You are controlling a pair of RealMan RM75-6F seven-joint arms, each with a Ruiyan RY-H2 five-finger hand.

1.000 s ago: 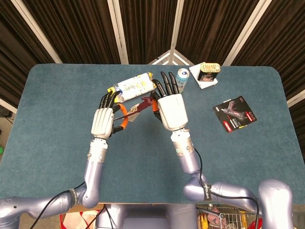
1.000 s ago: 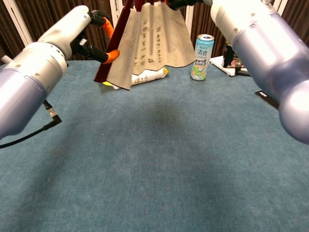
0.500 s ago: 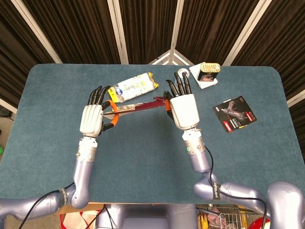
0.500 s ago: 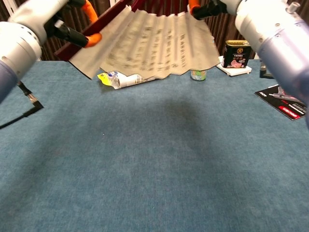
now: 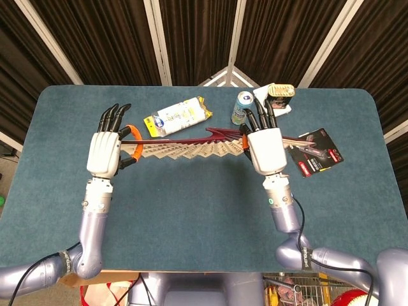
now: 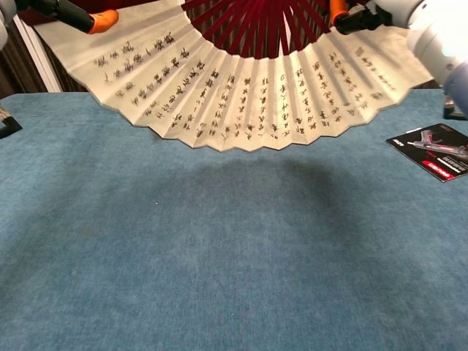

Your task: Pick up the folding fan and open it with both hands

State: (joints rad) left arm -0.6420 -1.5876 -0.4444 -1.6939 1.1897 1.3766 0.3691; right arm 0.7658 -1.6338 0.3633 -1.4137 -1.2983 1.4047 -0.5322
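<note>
The folding fan [image 5: 191, 148] hangs above the table, spread wide between my two hands. In the chest view the fan [image 6: 241, 80] shows as a broad beige paper arc with dark script and dark red ribs. My left hand [image 5: 105, 152] grips the fan's left end stick. The right end stick is held by my right hand [image 5: 266, 146]. Only orange fingertips [image 6: 102, 20] of the left hand and part of the right hand [image 6: 380, 14] show in the chest view.
On the blue table [image 5: 191, 217] behind the fan lie a white snack packet [image 5: 178, 116], a drink can [image 5: 241, 106] and a tin [image 5: 279, 93] on a white pad. A black and red card [image 5: 319, 153] lies at the right, beside my right hand.
Both hands have moved apart, left hand leftward and right hand rightward. The fan has spread from a partly open wedge into a wide arc.
</note>
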